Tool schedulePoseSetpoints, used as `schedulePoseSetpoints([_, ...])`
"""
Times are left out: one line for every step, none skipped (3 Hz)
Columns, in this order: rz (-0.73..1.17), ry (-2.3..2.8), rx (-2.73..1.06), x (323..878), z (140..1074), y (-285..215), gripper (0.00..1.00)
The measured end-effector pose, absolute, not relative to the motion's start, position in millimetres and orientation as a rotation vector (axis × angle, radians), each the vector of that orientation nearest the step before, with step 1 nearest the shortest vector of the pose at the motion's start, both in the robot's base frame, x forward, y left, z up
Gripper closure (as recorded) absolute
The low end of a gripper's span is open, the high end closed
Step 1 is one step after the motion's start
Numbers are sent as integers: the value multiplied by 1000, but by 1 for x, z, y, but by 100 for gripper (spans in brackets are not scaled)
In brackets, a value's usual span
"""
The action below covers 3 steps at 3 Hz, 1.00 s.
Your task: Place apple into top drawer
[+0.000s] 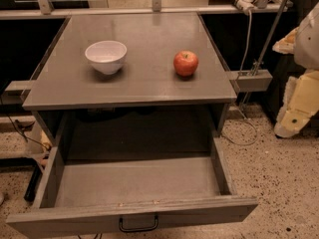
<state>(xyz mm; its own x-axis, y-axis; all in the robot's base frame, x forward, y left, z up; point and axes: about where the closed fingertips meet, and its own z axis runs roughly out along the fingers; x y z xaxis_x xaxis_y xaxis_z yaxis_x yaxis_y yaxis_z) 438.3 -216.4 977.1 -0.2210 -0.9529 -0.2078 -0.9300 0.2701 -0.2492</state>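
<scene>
The small red apple (186,63) with a yellowish patch near its stem sits on the flat grey tabletop (144,83), right of centre. The top drawer (134,183) is pulled wide open below the tabletop, its inside bare, with a dark pull handle (138,225) on its front panel. My gripper (291,118) shows as pale cream parts at the right edge of the view, off the table's right side and higher than the tabletop, well apart from the apple. It holds nothing that I can see.
A white bowl (105,56) stands on the tabletop left of the apple. A grey side bracket (251,78) and a cable (246,39) are right of the table. The speckled floor (279,183) lies around the drawer.
</scene>
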Motion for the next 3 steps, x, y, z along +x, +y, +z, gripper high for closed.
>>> schedulePoseSetpoints([-103, 2229, -1720, 439, 977, -216, 0])
schedulePoseSetpoints([-110, 2245, -1667, 457, 968, -213, 0])
schedulePoseSetpoints([-100, 2246, -1637, 480, 951, -208, 0])
